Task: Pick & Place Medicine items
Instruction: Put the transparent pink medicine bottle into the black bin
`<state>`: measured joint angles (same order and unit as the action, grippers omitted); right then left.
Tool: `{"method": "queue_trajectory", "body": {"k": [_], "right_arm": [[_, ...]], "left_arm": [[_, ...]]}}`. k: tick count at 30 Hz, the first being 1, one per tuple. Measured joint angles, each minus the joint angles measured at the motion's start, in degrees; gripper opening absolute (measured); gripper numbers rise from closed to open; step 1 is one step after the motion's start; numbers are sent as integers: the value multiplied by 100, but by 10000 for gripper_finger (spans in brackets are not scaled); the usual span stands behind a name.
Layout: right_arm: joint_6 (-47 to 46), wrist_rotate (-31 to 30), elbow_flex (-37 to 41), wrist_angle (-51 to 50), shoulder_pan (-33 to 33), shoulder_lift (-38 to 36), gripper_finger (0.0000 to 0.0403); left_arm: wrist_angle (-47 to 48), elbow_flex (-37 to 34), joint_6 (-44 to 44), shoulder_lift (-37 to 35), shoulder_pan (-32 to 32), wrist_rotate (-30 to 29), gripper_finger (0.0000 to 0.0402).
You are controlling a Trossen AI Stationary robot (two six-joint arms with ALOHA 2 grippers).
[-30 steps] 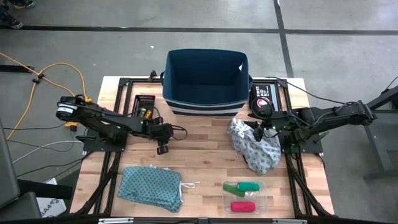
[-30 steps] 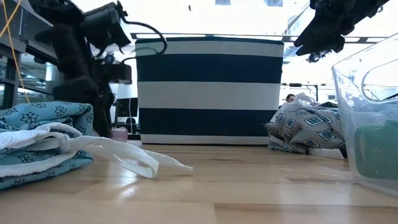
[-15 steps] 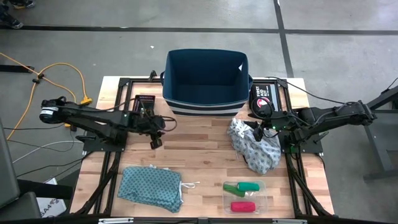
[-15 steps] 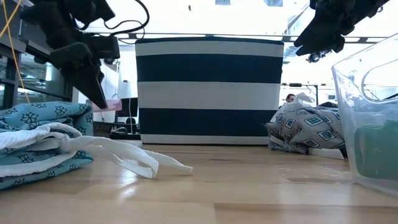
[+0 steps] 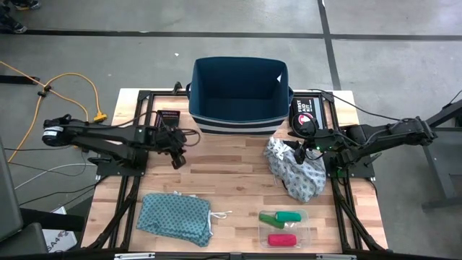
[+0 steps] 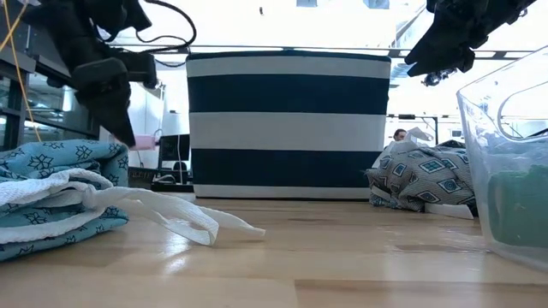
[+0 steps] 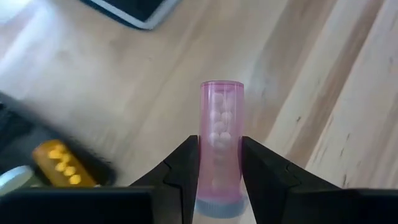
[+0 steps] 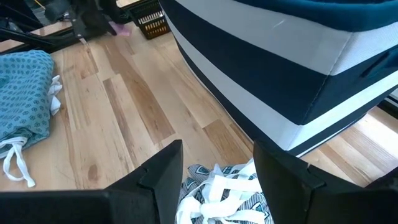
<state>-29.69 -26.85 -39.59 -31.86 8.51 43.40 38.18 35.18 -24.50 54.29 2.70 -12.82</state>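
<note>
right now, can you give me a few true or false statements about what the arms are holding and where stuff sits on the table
1. The left gripper is shut on a pink vial with small pills inside. True.
2. The right gripper holds the grey patterned cloth. False: its fingers stand open above the cloth with nothing between them.
3. The teal cloth lies inside the striped bin. False: it lies on the table's near part, on the left arm's side.
4. Green and red tubes sit in a clear tray at the table's near edge. True.
5. The pink vial is already inside the bin. False: it is held above the table, beside the bin.
</note>
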Motion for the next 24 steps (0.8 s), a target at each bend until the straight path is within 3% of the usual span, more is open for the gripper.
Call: {"method": "queue_trajectory", "body": {"k": [11,16,24], "right_arm": [[0,0,0,0,-2,0,184],[0,0,0,0,0,2,184],[0,1,0,0,-2,1,184]], "left_arm": [[995,0,-883,-855,610,-131,103],[1323,0,-1400,-885,1027,-307,103],[1402,0,-1457,-872,1985,-375,103]]}}
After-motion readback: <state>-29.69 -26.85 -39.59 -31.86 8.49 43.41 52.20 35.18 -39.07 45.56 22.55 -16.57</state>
